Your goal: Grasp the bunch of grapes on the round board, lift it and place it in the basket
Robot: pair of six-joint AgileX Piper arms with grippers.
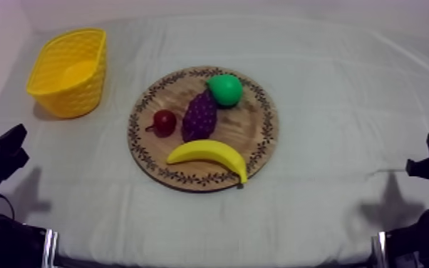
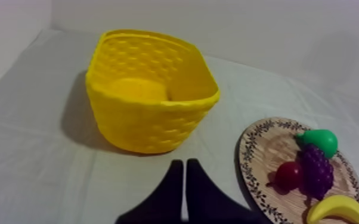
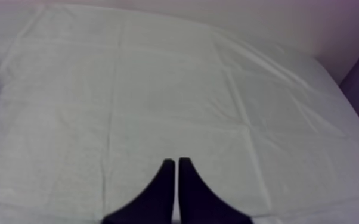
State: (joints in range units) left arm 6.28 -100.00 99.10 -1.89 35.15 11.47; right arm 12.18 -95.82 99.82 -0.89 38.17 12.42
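Clenched on nothing, the left gripper (image 2: 185,162) is held low near the yellow basket (image 2: 146,125); the right gripper (image 3: 176,161) — likewise closed and empty — is held over bare cloth (image 3: 158,89). The bunch of grapes (image 1: 200,114) is found on the wooden board (image 1: 256,132) — between small red fruit (image 1: 164,121) and pear (image 1: 225,89), behind the banana (image 1: 210,152)

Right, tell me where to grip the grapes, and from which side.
Probably across its narrow middle, straight down from above: the bunch of grapes lies long and flat on the wooden board, with the pear at one end, small red fruit alongside.
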